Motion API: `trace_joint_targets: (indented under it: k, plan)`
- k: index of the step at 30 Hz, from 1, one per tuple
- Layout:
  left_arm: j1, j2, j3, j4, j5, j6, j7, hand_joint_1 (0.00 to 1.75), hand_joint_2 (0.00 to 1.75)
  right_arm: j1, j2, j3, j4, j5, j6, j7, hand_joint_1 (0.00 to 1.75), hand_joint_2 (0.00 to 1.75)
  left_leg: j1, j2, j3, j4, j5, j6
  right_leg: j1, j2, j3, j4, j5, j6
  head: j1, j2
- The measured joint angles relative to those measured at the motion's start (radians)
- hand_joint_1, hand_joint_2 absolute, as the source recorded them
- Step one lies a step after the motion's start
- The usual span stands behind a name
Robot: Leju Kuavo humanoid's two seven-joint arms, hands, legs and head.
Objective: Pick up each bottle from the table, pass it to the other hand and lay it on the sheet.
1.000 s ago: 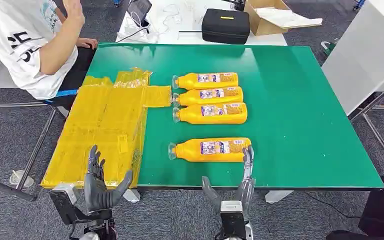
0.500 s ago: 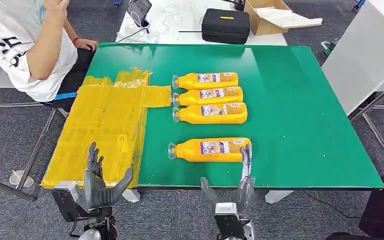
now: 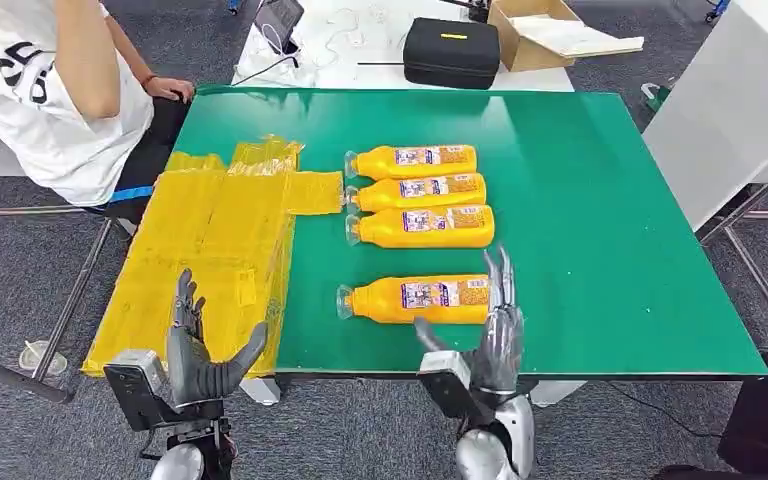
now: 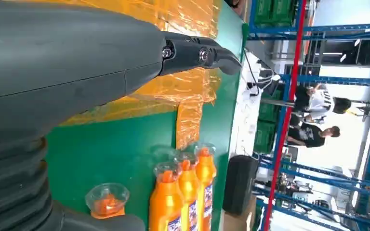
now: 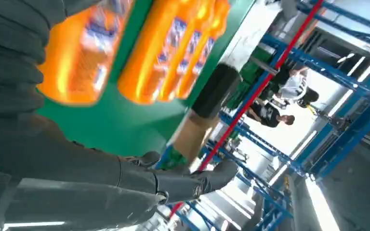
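- While four bottles lie on it, the green table (image 3: 610, 250) is seen from the head view with its near edge just in front of both hands.
- A yellow sheet (image 3: 210, 260) is spread over the table's left side and hangs past its left edge.
- A seated person (image 3: 50, 90) in a white shirt is seen beyond the sheet, at the table's far left corner.
- A black case (image 3: 451, 50) and an open cardboard box (image 3: 540, 35) are set on a white surface behind the table.
- Three bottles (image 3: 415, 193) are laid side by side, touching, near the table's middle, caps toward the sheet.
- A fourth, nearest bottle (image 3: 415, 298) is laid apart from them, closer to the near edge, cap likewise toward the sheet.
- The right hand (image 3: 495, 335) is raised at that bottle's base end, fingers spread and upright, nothing held.
- The left hand (image 3: 200, 355) is held over the sheet's near edge, fingers apart, empty.
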Motion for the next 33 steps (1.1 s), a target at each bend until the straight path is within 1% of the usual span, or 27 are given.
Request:
trace_joint_targets:
  k: [3, 8, 12, 17, 18, 21, 23, 25, 28, 33]
  plan:
    - [-0.009, -0.002, 0.001, 0.009, -0.002, -0.011, 0.0, 0.0, 1.75, -0.076, -0.047, -0.018, 0.021, 0.004, 0.093, 0.093, 0.0, 1.75, 0.0, 0.0, 0.0, 0.0, 0.001, 0.001, 0.0, 0.0, 0.0, 0.0, 0.0, 0.0, 0.0, 0.0]
    - [-0.015, -0.003, 0.005, 0.018, -0.006, -0.026, 0.0, 0.0, 1.75, -0.182, -0.112, -0.03, 0.094, 0.024, 0.222, 0.194, 0.0, 1.75, 0.0, 0.0, 0.0, 0.0, 0.001, 0.001, 0.0, 0.0, 0.0, 0.0, 0.001, 0.001, 0.0, 0.0]
    - [-0.016, -0.007, 0.011, 0.023, -0.009, -0.03, 0.0, 0.0, 1.75, -0.222, -0.139, -0.03, 0.129, 0.028, 0.24, 0.208, 0.0, 1.75, 0.0, 0.0, 0.0, 0.0, 0.001, 0.001, 0.0, 0.0, 0.0, 0.0, 0.0, 0.001, 0.0, 0.0]
    - [-0.018, -0.007, 0.016, 0.025, -0.01, -0.032, 0.0, 0.0, 1.75, -0.239, -0.153, -0.03, 0.151, 0.032, 0.248, 0.218, 0.0, 1.75, 0.0, 0.0, -0.001, 0.0, 0.001, 0.001, 0.0, 0.0, 0.0, 0.0, 0.0, 0.001, 0.0, 0.0]
    - [-0.018, -0.007, 0.018, 0.025, -0.012, -0.033, 0.0, 0.0, 1.75, -0.243, -0.157, -0.029, 0.157, 0.036, 0.28, 0.241, 0.0, 1.75, 0.0, 0.0, -0.001, 0.0, 0.0, 0.001, 0.0, 0.0, 0.0, 0.0, 0.0, 0.001, 0.0, 0.0]
    - [-0.019, -0.01, 0.02, 0.026, -0.017, -0.047, 0.0, 0.0, 1.75, -0.273, -0.181, -0.013, 0.198, 0.021, 0.43, 0.305, 0.0, 1.75, 0.0, 0.0, -0.001, 0.0, 0.001, 0.001, 0.0, 0.0, 0.0, 0.0, 0.0, 0.001, 0.0, 0.0]
    - [-0.02, -0.01, 0.024, 0.032, -0.024, -0.053, 0.0, 0.0, 1.75, -0.306, -0.2, 0.007, 0.25, -0.016, 0.536, 0.31, 0.0, 1.75, -0.001, 0.0, -0.001, 0.0, 0.001, 0.002, 0.0, 0.0, 0.0, 0.0, 0.001, 0.001, 0.0, 0.0]
    - [-0.025, -0.01, 0.029, 0.038, -0.057, -0.03, 0.0, 0.0, 1.75, -0.342, -0.221, 0.032, 0.305, -0.054, 0.617, 0.302, 0.0, 1.75, -0.001, -0.001, -0.001, 0.0, 0.002, 0.002, 0.0, 0.0, 0.0, 0.0, 0.001, 0.001, 0.0, 0.0]
    - [-0.035, -0.013, 0.033, 0.046, -0.06, -0.029, 0.0, 0.0, 1.75, -0.398, -0.249, 0.07, 0.371, -0.095, 0.689, 0.29, 0.0, 1.75, -0.001, -0.001, -0.001, 0.0, 0.002, 0.002, 0.0, 0.0, 0.0, 0.0, 0.001, 0.002, 0.0, 0.0]
    - [-0.045, -0.016, 0.035, 0.059, -0.06, -0.029, 0.0, 0.0, 1.75, -0.451, -0.276, 0.104, 0.431, -0.113, 0.715, 0.287, 0.0, 1.75, -0.001, -0.001, -0.001, 0.0, 0.002, 0.002, 0.0, 0.0, 0.0, 0.0, 0.001, 0.002, 0.0, 0.0]
